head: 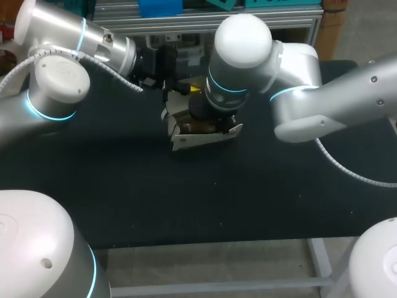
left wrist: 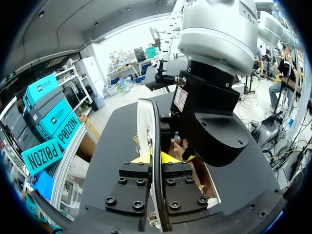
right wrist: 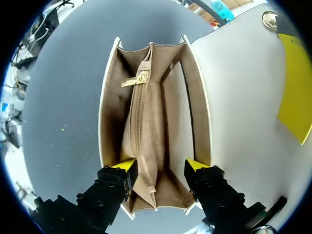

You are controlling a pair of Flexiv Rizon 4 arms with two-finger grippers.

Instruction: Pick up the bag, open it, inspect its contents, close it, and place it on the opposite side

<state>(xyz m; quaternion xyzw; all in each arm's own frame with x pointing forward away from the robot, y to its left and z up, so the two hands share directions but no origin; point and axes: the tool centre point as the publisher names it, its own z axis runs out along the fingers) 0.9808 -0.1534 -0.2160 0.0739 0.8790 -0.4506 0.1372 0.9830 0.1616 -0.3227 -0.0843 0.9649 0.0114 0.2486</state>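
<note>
Here, left arm [head: 62, 81]: it comes in from the left side and reaches to the far middle of the table, where its wrist ends just beside the bag.
Left gripper [left wrist: 155, 158]: the two yellow-tipped fingers are pressed together on the white flap; one finger is on each face of it, and its dark edge runs up between them.
White flap [left wrist: 144, 122]: it is the bag's stiff lid, white with a black rim. It is lifted away from the mouth and stands almost upright in the left wrist view. In the right wrist view a round gold clasp [right wrist: 269, 19] shows near its far end.
White handbag [right wrist: 146, 131]: a small boxy bag of white leather with tan lining. It sits at the middle of the table, a little toward the far edge, between the two wrists. Its mouth is open and faces up.
Inside: a flat middle pocket [right wrist: 144, 146] of the same tan material divides the bag into two compartments. Its zip is closed, and the gold zip pull [right wrist: 141, 78] lies at the far end. I see nothing else in the compartments.
Right gripper [right wrist: 160, 165]: the fingers are spread apart and hold nothing. Their yellow tips sit at the near end of the open mouth, one in each side compartment.
Right arm [head: 322, 99]: it enters from the right side, and its wrist hangs directly above the bag and points down.
Black table [head: 248, 198]: a flat dark top under both arms.
</note>
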